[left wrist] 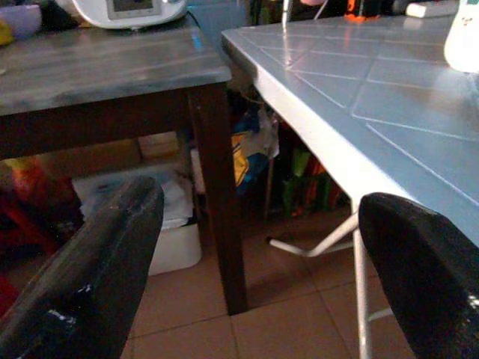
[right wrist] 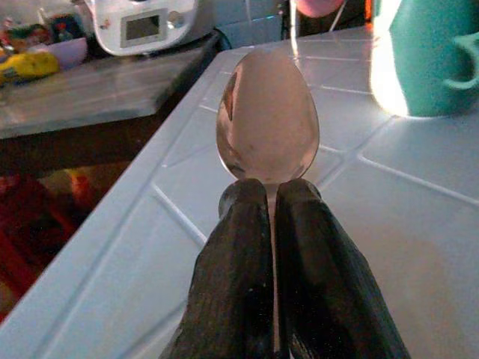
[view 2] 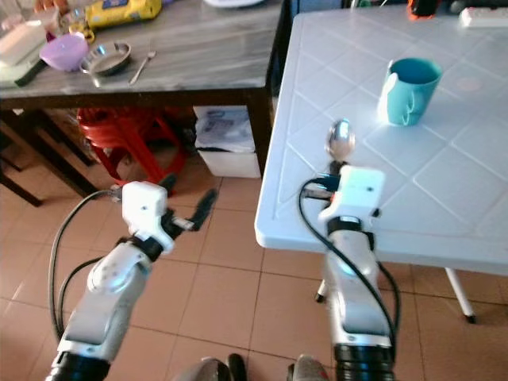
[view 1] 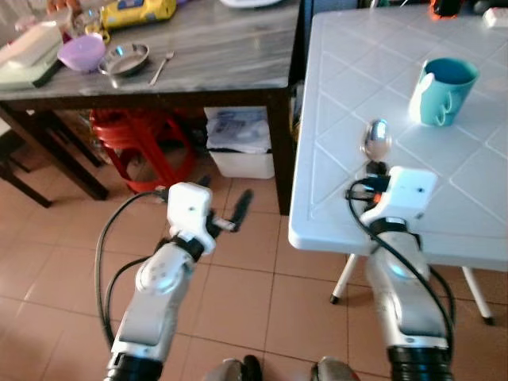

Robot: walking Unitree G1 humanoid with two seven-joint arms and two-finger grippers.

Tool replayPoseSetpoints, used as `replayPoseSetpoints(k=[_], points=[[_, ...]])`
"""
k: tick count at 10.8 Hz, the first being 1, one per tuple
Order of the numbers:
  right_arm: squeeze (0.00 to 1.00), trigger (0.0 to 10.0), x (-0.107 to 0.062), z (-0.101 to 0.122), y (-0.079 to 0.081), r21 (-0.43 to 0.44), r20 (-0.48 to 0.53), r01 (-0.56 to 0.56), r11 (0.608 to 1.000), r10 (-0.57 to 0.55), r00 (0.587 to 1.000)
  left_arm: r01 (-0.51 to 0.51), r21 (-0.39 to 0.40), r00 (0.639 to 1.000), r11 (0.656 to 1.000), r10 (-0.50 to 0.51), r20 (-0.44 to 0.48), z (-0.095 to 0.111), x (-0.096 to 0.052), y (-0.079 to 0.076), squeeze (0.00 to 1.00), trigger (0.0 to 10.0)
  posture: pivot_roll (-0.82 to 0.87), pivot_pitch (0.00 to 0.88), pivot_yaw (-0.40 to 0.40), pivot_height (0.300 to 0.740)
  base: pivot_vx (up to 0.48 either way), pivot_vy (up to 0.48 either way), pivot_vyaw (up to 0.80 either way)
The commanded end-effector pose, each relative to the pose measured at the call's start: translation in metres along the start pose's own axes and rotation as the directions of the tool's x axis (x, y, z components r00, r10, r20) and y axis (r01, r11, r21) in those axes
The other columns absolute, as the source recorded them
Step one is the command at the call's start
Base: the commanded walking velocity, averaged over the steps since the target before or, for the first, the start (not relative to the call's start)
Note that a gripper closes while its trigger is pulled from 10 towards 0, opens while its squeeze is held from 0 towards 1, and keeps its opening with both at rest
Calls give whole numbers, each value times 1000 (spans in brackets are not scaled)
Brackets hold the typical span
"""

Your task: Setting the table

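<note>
I log white plastic table [view 1: 444, 198] at right, top moulded in diamond grid, thin white legs on tiled floor [view 1: 238, 294]. On it: teal mug [view 1: 442, 90], far of centre; small orange-black item [view 1: 446, 6] at far edge, too blurred to identify. I log dark wooden table [view 1: 222, 63] at left, grey plank top. On it, far left: purple bowl [view 1: 81, 53], steel bowl [view 1: 124, 59] beside it, fork [view 1: 162, 67] right of that, yellow packet [view 1: 139, 10] behind, white appliance [view 1: 32, 49] at left edge.
</note>
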State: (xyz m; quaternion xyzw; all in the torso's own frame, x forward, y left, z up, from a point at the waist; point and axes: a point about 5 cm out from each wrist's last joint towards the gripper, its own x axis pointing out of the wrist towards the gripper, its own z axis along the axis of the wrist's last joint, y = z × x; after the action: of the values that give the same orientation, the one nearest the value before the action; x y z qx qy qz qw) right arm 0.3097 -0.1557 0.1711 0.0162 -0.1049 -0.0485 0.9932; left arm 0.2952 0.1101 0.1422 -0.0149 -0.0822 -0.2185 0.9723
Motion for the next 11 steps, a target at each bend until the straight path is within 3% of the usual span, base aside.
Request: replayPoseSetpoints(k=[1,3,5,11], points=[[0,10000,-3,-4,3,4,-21,-3,1000,3,1000,-4,-2,1000,1000,4,-26,-6,-6,1,0,10000,-56,201,180,740,0,0,0],[0,10000,-2,-4,3,4,-20,-1,1000,1,1000,2,-4,1000,1000,-2,-25,-5,-6,1,0,10000,-55,200,183,740,0,321,0],[0,10000,-2,-5,3,8,-22,4,1000,-3,1000,6,-2,1000,1000,-6,-23,-5,-4,1,0,10000,-56,194,182,740,0,373,-600],[0,10000,0,-3,8,6,-5,-10,1000,10,1000,8,7,1000,1000,-8,-19,-5,-5,0,0,10000,-44,192,183,740,0,401,0]])
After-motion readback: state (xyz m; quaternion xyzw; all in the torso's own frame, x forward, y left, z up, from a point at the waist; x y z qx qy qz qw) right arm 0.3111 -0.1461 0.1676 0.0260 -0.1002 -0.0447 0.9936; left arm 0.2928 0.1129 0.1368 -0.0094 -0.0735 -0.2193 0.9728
